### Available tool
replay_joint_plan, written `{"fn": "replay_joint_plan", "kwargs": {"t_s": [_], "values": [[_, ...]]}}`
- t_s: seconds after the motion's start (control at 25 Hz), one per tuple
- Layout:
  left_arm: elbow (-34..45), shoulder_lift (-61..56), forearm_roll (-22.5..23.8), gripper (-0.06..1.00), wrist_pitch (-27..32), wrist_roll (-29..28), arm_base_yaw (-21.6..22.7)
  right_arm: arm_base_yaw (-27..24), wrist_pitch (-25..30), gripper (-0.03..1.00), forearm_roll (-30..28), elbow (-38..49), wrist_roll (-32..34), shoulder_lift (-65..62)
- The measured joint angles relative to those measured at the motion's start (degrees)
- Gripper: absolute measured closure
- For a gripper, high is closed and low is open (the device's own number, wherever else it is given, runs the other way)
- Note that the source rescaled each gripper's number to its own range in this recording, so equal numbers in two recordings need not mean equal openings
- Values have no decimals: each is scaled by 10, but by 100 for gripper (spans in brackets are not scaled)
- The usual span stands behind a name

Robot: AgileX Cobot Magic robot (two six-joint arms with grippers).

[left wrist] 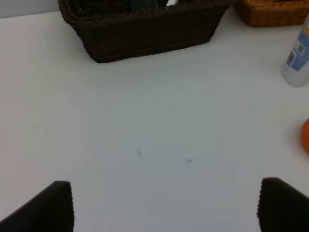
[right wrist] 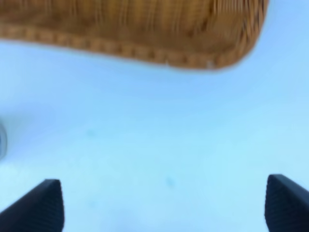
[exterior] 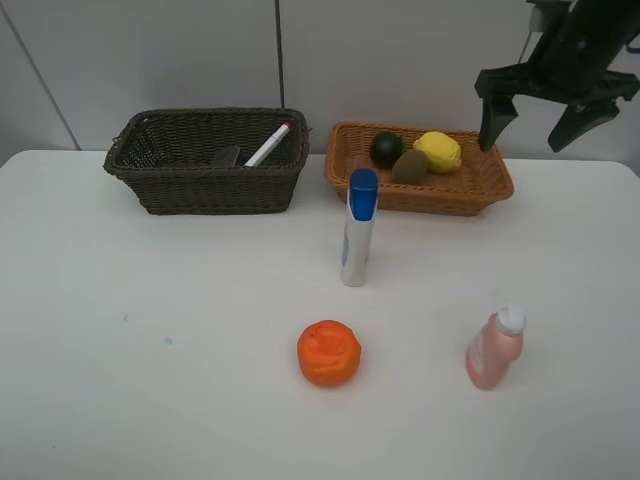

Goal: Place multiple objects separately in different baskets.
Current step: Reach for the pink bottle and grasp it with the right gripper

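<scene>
The left end effector (left wrist: 164,208) showed only in its own wrist view. Its jaws were spread wide with nothing between them, hanging over bare table (exterior: 150,350) in front of the dark brown basket (exterior: 210,185). That basket sat at the back left and held the black eraser (exterior: 225,157) and the red-tipped marker (exterior: 268,145), which leaned against its far wall. Judging by these two, it was collecting the non-food things.

Toward the middle, the blue-capped tube (exterior: 358,228) stood upright on the table, just in front of the gap between the two baskets. The orange (exterior: 328,352) lay nearer the front edge, well apart from everything else.

The tan basket (exterior: 430,195) at the back right held the mangosteen (exterior: 386,149), the kiwi (exterior: 410,166) and the lemon (exterior: 438,151), packed close together. That made it the fruit basket, so the orange probably belonged there. The tall, narrow tube stood roughly on the line between the orange and that basket and looked easy to tip.

The pink bottle (exterior: 495,347) stood at the front right, clear of the rest. Above the tan basket's right end hung the right end effector (exterior: 522,145), fully spread and empty. Its blurred wrist view showed the basket's wall and bare table.
</scene>
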Motion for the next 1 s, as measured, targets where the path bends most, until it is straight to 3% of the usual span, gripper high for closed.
{"fn": "replay_joint_plan", "kwargs": {"t_s": [0.4, 0.84, 1.0], "values": [[0, 0, 0, -6, 0, 0, 0, 0, 2, -1, -4, 219, 13, -179], [0, 0, 0, -6, 0, 1, 0, 0, 1, -1, 4, 358, 17, -227], [0, 0, 0, -6, 0, 1, 0, 0, -29, -1, 10, 390, 17, -227]]}}
